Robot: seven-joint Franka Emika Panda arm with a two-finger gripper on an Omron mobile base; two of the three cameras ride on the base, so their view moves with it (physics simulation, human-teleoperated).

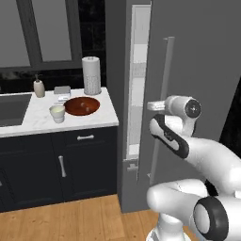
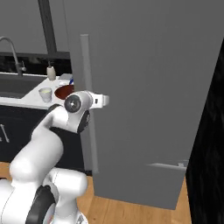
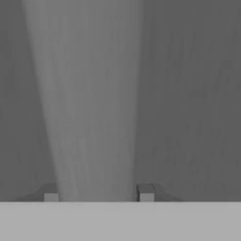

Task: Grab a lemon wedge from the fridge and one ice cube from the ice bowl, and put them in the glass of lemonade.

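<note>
Claw (image 3: 98,193) fingertips astride fridge (image 1: 197,56) handle (image 3: 89,103), grip unclear.

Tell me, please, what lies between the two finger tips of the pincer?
In the hand view, the fridge's vertical bar handle runs between the two finger tips of the pincer. Contact is not clear.

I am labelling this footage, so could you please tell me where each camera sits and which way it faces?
Left base view: behind the arm on its left, facing the fridge standing ajar and the counter; the arm rises lower right.
Right base view: behind on the right, facing the fridge door; the arm rises lower left.
Hand view: on the hand, looking along the gripper at the bar handle between its fingertips.
Both base views share the handle, ice bowl and glass of lemonade.
</note>
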